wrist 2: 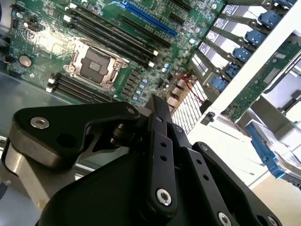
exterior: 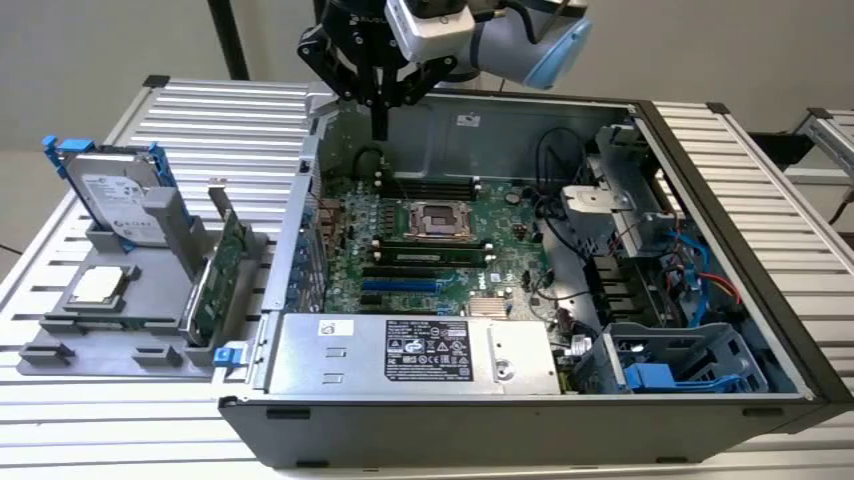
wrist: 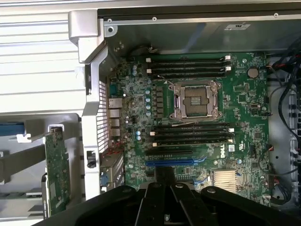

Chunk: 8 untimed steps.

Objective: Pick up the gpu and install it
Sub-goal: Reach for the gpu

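Hovering over the open computer case is the arm's black pincer, and we are looking at a slatted metal table that is carrying everything. The case is lying on its side with the panel off. Its green motherboard is facing up at us, and the silver power supply is sitting along the near edge.

On the exterior view's left, just beside the case, a gray holder is standing on the table. The silver hard drive in its blue frame is leaning upright at the holder's far end.

The gpu is standing on edge in that same holder, close to the case's outer wall, green board showing. The first wrist view is catching it too, the gpu sitting outside the perforated rear wall of the case. Nothing is touching it.

The pincer is pointing straight down above the far part of the motherboard, well apart from the gpu. Its fingers are looking clenched together, and they are gripping nothing. In the first wrist view the pincer is hanging just past the long blue slot. The open processor socket is lying near the board's middle, between dark memory slots. A small square processor chip is resting flat in the holder.
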Each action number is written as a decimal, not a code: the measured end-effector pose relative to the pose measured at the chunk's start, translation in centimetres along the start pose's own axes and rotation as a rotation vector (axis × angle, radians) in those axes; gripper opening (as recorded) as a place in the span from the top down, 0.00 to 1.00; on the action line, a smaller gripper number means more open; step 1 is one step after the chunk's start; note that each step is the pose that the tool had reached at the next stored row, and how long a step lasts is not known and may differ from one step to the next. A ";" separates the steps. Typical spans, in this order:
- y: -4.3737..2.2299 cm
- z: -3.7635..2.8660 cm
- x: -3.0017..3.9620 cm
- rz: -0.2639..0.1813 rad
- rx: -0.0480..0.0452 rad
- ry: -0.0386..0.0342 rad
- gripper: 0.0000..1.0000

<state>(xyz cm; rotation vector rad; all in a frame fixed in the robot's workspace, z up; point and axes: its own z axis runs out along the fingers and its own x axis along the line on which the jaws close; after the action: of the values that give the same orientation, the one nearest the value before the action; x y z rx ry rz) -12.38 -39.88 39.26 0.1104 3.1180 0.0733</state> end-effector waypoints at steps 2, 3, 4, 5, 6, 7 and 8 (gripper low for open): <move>-0.01 0.00 0.09 0.000 -0.0001 0.0000 1.00; -0.01 0.00 0.13 0.000 -0.0001 0.0000 1.00; -0.01 0.00 0.17 0.000 -0.0001 0.0000 1.00; -0.01 0.00 0.21 0.000 -0.0001 0.0000 1.00; -0.02 0.00 0.23 0.000 -0.0001 0.0000 1.00; -0.02 0.00 0.27 0.000 -0.0001 0.0000 1.00; -0.02 -0.01 0.31 0.000 0.0000 0.0000 1.00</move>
<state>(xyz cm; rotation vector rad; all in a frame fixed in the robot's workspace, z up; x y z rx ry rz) -12.69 -39.88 39.26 0.1104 3.1180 0.0733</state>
